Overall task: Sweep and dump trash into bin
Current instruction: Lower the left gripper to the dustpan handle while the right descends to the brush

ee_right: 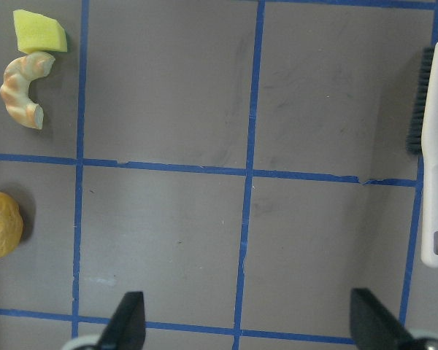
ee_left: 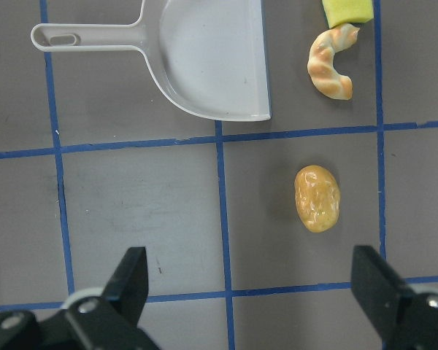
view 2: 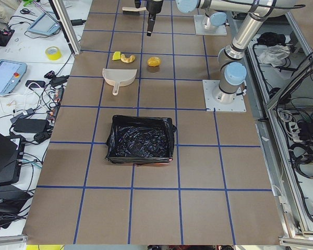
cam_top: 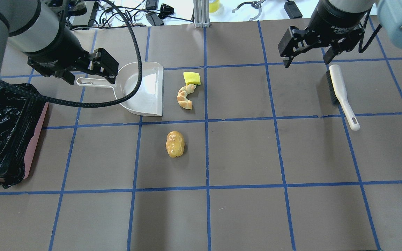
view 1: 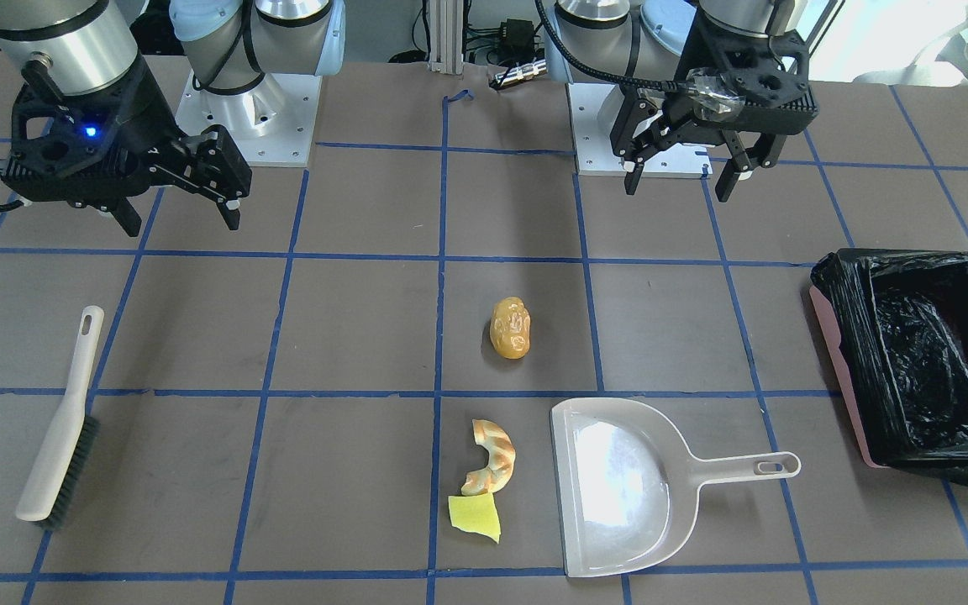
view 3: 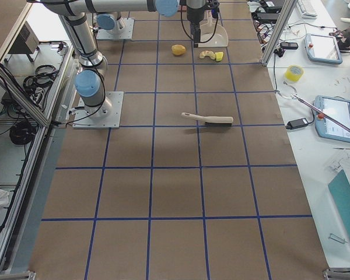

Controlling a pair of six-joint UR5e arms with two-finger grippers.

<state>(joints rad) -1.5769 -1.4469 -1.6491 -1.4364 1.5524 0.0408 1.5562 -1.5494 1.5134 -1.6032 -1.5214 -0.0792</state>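
Observation:
The trash lies mid-table: a golden-brown potato-shaped piece, a curved croissant-like piece and a flat yellow-green scrap touching the croissant's end. The pink bin with a black bag stands at the table's left end. My left gripper is open and empty, hovering over bare table near the potato-shaped piece. My right gripper is open and empty, above the table beside the brush's handle end. The left wrist view shows the potato beyond the open fingers.
A beige dustpan lies flat beside the croissant and scrap, its mouth toward them and its handle toward the bin. A beige brush with dark bristles lies on the right side. Blue tape lines grid the brown table.

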